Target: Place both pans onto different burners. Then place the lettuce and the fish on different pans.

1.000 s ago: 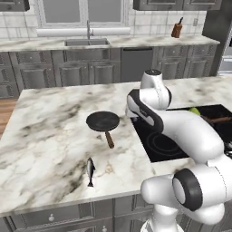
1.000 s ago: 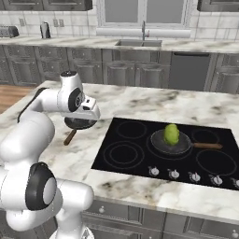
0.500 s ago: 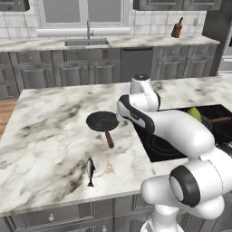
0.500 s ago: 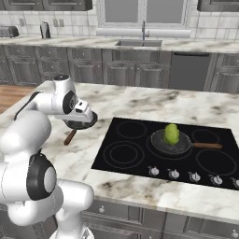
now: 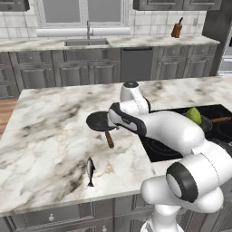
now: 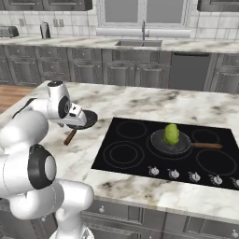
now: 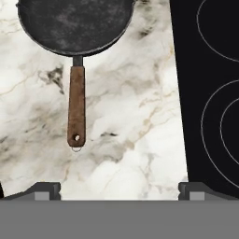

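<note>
An empty dark pan (image 7: 74, 23) with a brown wooden handle (image 7: 76, 106) lies on the marble island, left of the black cooktop (image 7: 205, 93). My gripper (image 7: 120, 191) hovers open above the bare counter between that handle and the cooktop edge, with nothing between its fingertips (image 7: 44, 189). From the left base view the gripper (image 5: 116, 124) sits over the pan's (image 5: 97, 121) right rim. A second pan (image 6: 170, 144) rests on a middle burner with the lettuce (image 6: 171, 134) in it. The fish (image 5: 90, 171) lies on the counter near the front edge. Free burners (image 6: 123, 154) show at the cooktop's left.
Silver knobs (image 6: 173, 173) line the cooktop's front edge. A sink (image 6: 138, 43) and a knife block (image 5: 176, 30) stand on the back counter. Open marble lies left of the empty pan.
The arm has swung left and come down over the empty pan. Its jaws have stayed wide open. Pans, lettuce and fish have not moved.
</note>
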{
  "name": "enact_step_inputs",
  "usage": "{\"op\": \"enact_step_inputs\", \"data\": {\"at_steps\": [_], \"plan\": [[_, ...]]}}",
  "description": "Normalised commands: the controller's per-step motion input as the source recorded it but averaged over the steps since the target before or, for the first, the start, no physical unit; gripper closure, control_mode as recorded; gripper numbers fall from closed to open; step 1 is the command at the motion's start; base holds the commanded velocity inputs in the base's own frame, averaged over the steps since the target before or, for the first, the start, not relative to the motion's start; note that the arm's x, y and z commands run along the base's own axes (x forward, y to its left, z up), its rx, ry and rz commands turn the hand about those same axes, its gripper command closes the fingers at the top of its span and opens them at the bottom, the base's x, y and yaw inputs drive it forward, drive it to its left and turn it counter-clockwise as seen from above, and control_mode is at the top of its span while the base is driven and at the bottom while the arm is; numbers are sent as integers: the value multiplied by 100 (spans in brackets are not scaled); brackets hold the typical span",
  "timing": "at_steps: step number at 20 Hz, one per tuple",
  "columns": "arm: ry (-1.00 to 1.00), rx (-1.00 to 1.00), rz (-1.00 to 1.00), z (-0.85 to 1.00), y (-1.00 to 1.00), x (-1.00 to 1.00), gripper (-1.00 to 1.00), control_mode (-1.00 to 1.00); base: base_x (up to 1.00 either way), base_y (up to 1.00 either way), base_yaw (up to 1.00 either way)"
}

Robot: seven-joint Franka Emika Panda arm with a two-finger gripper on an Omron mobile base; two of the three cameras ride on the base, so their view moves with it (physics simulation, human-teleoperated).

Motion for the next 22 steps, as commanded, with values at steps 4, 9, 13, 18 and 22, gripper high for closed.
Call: {"op": "enact_step_inputs", "data": {"at_steps": [4,9,13,18,22], "plan": [[0,1,0,-19,19,20,-100,-100,0,0,0],[0,1,0,-18,22,35,-100,-100,0,0,0],[0,3,0,-18,19,29,-100,-100,0,0,0],[0,2,0,-19,20,26,-100,-100,0,0,0],[0,5,0,-18,4,9,-100,-100,0,0,0]]}}
